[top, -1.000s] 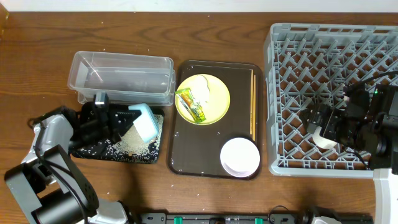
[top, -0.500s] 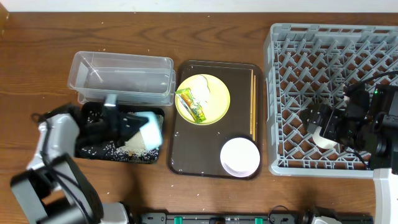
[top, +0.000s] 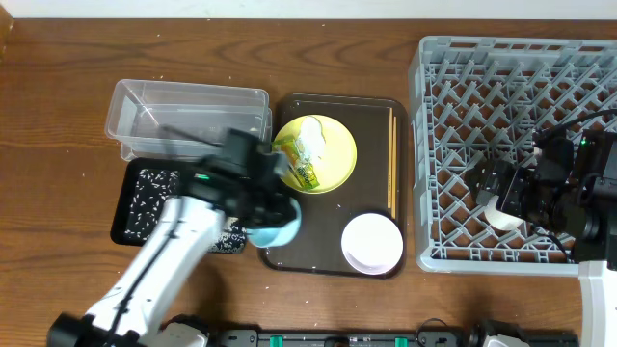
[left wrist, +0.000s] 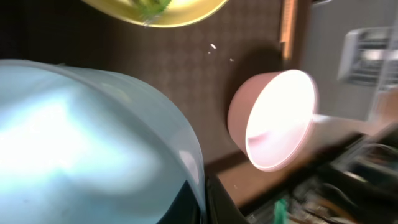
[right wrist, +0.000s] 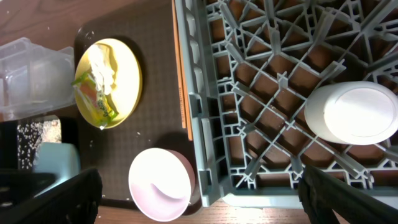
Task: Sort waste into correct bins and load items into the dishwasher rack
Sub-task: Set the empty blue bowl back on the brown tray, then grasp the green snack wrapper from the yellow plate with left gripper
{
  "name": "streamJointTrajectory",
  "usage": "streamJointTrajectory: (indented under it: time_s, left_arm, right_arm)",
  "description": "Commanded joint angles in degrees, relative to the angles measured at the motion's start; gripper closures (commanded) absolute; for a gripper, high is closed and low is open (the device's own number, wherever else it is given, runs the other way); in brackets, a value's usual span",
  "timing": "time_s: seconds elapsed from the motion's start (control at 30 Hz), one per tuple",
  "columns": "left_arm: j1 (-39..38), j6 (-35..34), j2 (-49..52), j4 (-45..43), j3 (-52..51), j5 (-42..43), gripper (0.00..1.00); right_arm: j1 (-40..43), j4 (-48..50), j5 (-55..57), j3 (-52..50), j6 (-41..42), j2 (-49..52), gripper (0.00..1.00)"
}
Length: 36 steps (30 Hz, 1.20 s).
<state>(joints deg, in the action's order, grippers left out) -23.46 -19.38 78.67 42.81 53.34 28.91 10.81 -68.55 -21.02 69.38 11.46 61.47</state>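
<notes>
Left hand [top: 262, 206] holds light blue bowl [top: 278, 229] above the dark wooden table [top: 58, 77].

Overhead looks straight down, wrist views closer, all sharing white bowl [top: 372, 242]

Left arm [top: 169, 253] stretched diagonally toward centre, left end effector [top: 265, 214] clamped on light blue bowl [top: 280, 231]. Right end effector [top: 494, 196] spread wide, pointing left.
</notes>
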Motion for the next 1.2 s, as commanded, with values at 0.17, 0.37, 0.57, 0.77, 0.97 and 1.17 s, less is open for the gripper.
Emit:
streamJointTrajectory:
  time_s: [0.17,0.37,0.57,0.77,0.97,1.17]
  left_arm:
    - [-18.3,-14.4,9.9,-5.4,0.1,-23.6,0.88]
    - [-19.8,-13.1,10.0,-2.5,4.6,-24.2,0.6]
    - [-16.7,-6.0,9.2,0.9,14.0,-34.8,0.44]
    - [-10.6,0.5,12.9,-7.6,14.0,-38.0,0.42]
    - [-6.4,0.8,22.7,-12.0,14.0,-34.8,0.41]
    - [-7.0,1.7,29.1,-14.8,14.0,-34.3,0.43]
  right_arm:
    - [0.4,0.0,0.0,0.5,-1.1,-0.1,0.01]
    - [0.4,0.0,0.0,0.5,-1.1,-0.1,0.01]
    - [0.4,0.2,0.0,0.5,-1.0,-0.1,0.01]
    - [0.4,0.4,0.0,0.5,-1.0,-0.1,0.01]
    - [0.4,0.6,0.0,0.5,-0.8,-0.1,0.01]
    - [0.4,0.6,0.0,0.5,-0.8,-0.1,0.01]
